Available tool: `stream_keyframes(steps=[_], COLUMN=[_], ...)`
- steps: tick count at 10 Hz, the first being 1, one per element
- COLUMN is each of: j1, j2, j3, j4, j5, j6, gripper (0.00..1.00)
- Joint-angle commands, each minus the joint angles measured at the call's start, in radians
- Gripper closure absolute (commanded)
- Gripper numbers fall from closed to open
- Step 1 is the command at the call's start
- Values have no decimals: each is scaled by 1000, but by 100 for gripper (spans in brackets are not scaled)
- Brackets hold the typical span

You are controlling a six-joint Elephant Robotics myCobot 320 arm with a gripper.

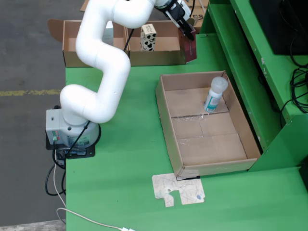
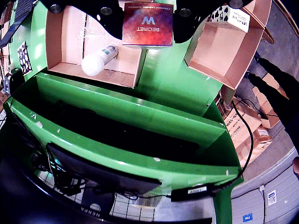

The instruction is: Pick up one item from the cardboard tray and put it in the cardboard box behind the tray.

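Observation:
In the fixed view my gripper (image 1: 187,33) is at the top, shut on a dark red carton (image 1: 190,49) that hangs by the right end of the back cardboard box (image 1: 163,57). The wrist view shows the same red carton (image 2: 147,23), printed "SECRET W", clamped between my black fingers (image 2: 108,18), over the green strip between tray and box. The cardboard tray (image 1: 207,144) holds a white bottle (image 1: 214,94) with a blue label, standing in its far end; the wrist view shows this bottle (image 2: 99,59) too. A black-and-white spotted carton (image 1: 148,37) stands in the back box.
A second open cardboard box (image 1: 77,45) sits left of the back one. A raised green shelf (image 1: 250,62) with a monitor and cables runs along the right. A flat cardboard scrap (image 1: 178,190) lies in front of the tray. My arm's base (image 1: 72,130) stands at the table's left edge.

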Motion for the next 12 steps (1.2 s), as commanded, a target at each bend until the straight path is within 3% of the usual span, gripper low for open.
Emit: stream_keyframes(steps=[1, 2, 12], j1=[4, -31, -38], j2=[23, 1, 21], j3=[26, 26, 26], j4=[17, 78, 19], j5=[-6, 65, 283], j6=[-5, -52, 23], gripper=[100, 100, 100])
